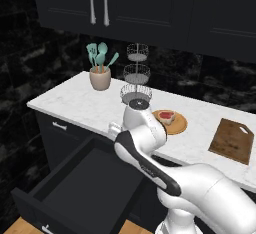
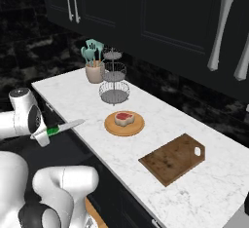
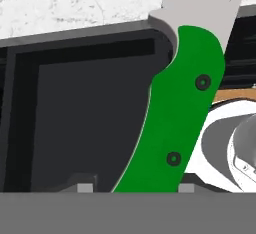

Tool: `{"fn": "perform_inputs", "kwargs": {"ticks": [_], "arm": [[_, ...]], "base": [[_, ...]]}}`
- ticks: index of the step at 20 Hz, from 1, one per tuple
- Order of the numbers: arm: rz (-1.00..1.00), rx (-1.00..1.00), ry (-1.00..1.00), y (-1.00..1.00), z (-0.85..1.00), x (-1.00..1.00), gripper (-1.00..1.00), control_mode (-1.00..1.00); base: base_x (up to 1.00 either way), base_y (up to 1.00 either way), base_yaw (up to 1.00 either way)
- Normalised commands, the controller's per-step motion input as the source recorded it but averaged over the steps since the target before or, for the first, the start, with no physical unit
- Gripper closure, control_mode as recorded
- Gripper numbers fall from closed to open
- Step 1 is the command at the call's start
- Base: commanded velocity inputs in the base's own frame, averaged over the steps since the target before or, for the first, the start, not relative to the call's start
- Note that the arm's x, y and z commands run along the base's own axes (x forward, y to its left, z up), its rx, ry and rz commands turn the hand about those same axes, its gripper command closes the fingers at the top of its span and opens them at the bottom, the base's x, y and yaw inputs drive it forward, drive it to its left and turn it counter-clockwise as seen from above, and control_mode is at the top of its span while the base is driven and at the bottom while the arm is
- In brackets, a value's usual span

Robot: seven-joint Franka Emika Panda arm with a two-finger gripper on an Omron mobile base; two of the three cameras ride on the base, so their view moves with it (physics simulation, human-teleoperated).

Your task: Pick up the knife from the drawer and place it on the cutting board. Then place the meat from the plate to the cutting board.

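My gripper (image 2: 44, 137) is shut on the knife (image 2: 61, 127), holding it by the green handle with the pale blade pointing toward the counter edge. In the hand view the knife (image 3: 175, 123) stands between my fingertips (image 3: 186, 188), above the black inside of the open drawer (image 3: 85, 118). The drawer (image 1: 85, 178) is pulled out wide below the counter. On the marble top, the meat (image 2: 124, 118) lies on the round plate (image 2: 112, 127). To the plate's right sits the dark brown cutting board (image 2: 172, 159), bare. Both also show from the left side: meat (image 1: 165, 116), plate (image 1: 177, 127), cutting board (image 1: 231, 140).
A pot of teal utensils (image 1: 100, 78) and a three-tier wire stand (image 1: 136, 85) stand at the back of the counter. Dark upper cabinets hang above. A narrower shut drawer with a silver handle (image 1: 59, 126) sits left of the open one.
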Motion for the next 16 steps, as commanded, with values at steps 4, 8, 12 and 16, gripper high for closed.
{"fn": "perform_inputs", "kwargs": {"ticks": [4,8,12,16], "arm": [[-0.14,-0.08,0.22,-1.0,0.0,0.06,1.0,-1.0],[-0.14,-0.07,0.21,-1.0,0.0,0.28,1.0,-1.0],[-0.12,-0.08,0.16,-1.0,-0.04,0.22,1.0,-1.0],[-0.19,-0.15,0.02,-1.0,-0.31,0.0,1.0,-1.0]], "base": [[0.0,0.0,0.0],[0.0,0.0,0.0],[0.0,0.0,0.0],[0.0,0.0,0.0]]}}
